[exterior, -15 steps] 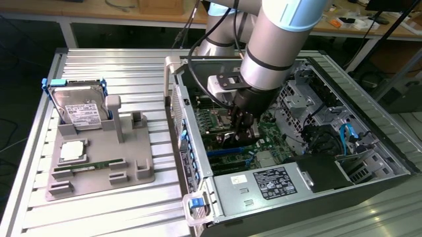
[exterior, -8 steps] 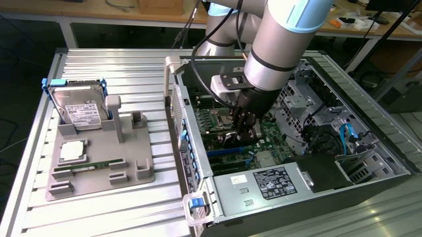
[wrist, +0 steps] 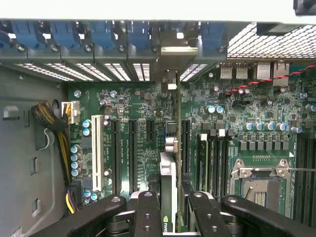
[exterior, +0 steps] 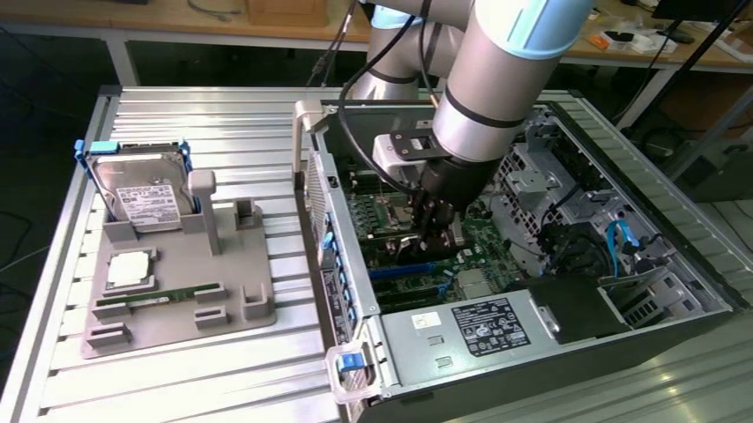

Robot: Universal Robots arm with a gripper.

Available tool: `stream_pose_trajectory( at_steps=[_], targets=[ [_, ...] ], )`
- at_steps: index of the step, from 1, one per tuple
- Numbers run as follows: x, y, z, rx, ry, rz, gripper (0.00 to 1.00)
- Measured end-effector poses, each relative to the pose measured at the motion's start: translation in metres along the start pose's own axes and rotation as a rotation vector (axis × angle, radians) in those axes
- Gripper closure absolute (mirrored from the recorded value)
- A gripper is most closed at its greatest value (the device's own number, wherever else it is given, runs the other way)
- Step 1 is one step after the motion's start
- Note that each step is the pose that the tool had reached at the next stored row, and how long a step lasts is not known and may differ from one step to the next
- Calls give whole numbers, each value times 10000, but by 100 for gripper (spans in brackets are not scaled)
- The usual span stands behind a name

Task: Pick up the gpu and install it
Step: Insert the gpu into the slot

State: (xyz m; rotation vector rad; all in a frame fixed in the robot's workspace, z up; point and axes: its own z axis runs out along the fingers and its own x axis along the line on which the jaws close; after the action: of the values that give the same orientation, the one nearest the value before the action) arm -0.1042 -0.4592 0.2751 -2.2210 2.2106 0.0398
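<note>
Seen edge-on in the wrist view, the gpu (wrist: 169, 182) is a thin dark card with a silvery edge, standing upright over the green motherboard (wrist: 133, 106). Its metal bracket end (wrist: 170, 66) reaches the rear slot openings beside the blue clips (wrist: 101, 32). My gripper (wrist: 170, 217) is shut on the card, one black finger (wrist: 147, 212) on each side. In the exterior view the gripper (exterior: 431, 236) is down inside the open computer case (exterior: 353, 264), holding the gpu (exterior: 419, 251) just above the blue expansion slots (exterior: 406, 270).
A grey holder (exterior: 176, 308) on the exterior view's left carries a silver hard drive (exterior: 141, 198), a processor (exterior: 127, 269) and a green memory stick (exterior: 159, 298). Inside the case are the power supply (exterior: 465, 330), drive cage (exterior: 553, 189) and a yellow cable bundle (wrist: 57, 133).
</note>
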Motion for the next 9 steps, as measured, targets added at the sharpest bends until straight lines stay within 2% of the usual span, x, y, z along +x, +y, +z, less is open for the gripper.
stream_pose_trajectory(
  at_steps=[9],
  targets=[
    [1, 24, 20, -1, -32, 2, 73]
  ],
)
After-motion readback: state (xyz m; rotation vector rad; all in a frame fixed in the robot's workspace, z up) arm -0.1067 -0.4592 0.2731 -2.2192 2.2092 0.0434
